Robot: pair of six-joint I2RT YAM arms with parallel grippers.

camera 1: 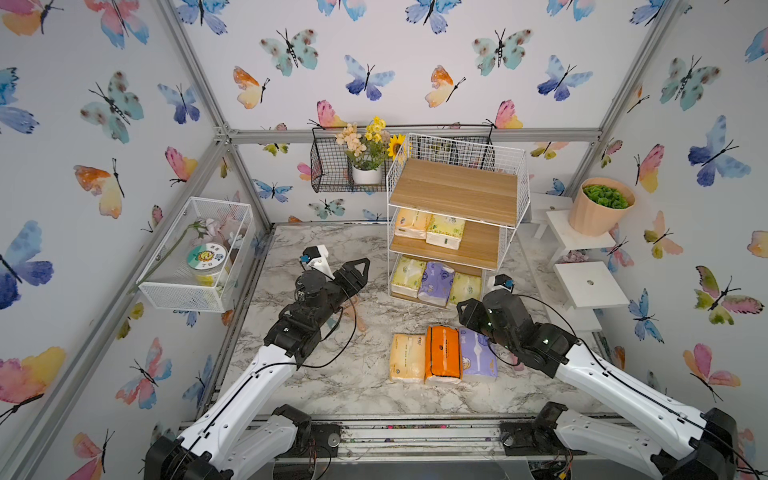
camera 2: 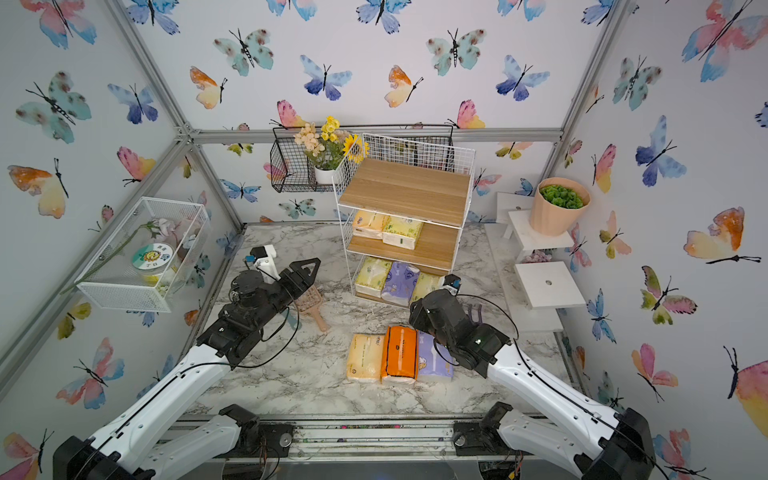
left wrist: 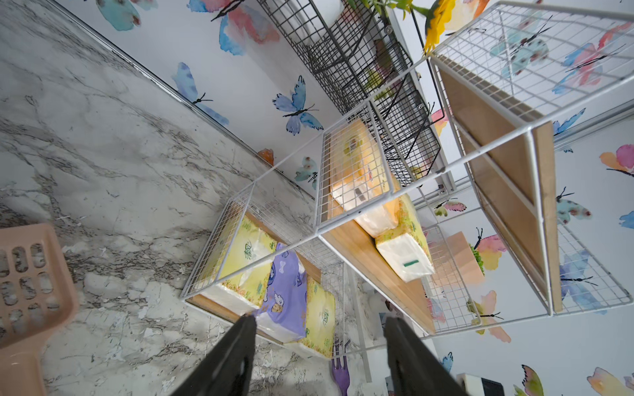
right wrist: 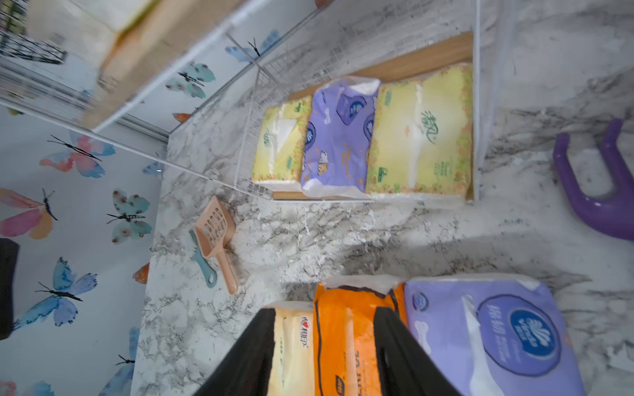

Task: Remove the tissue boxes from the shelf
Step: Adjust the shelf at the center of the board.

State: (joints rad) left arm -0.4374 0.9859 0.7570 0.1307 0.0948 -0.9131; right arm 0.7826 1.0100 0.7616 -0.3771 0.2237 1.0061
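The shelf (camera 1: 455, 195) stands at the back of the marble table, and its top board is bare. On its middle board lie a peach pack (camera 1: 411, 223) and a yellow-green pack (camera 1: 445, 231). The bottom board holds two yellow-green packs (camera 1: 407, 277) (camera 1: 464, 289) with a lavender one (camera 1: 435, 282) between them. Three tissue boxes lie on the table in front: peach (camera 1: 407, 358), orange (camera 1: 442, 354), lavender (camera 1: 478, 354). My left gripper (left wrist: 320, 331) is open and empty, left of the bottom tier and pointing at it. My right gripper (right wrist: 324, 325) is open above the orange and lavender packs on the table.
A pink slotted scoop (camera 2: 312, 308) and a teal tool (right wrist: 202, 260) lie left of the shelf. A purple fork (right wrist: 600, 192) lies right of it. A black wire basket (camera 1: 330, 166) with flowers hangs behind; a white mesh basket (camera 1: 195, 253) is on the left wall. White stands (camera 1: 590, 286) are at right.
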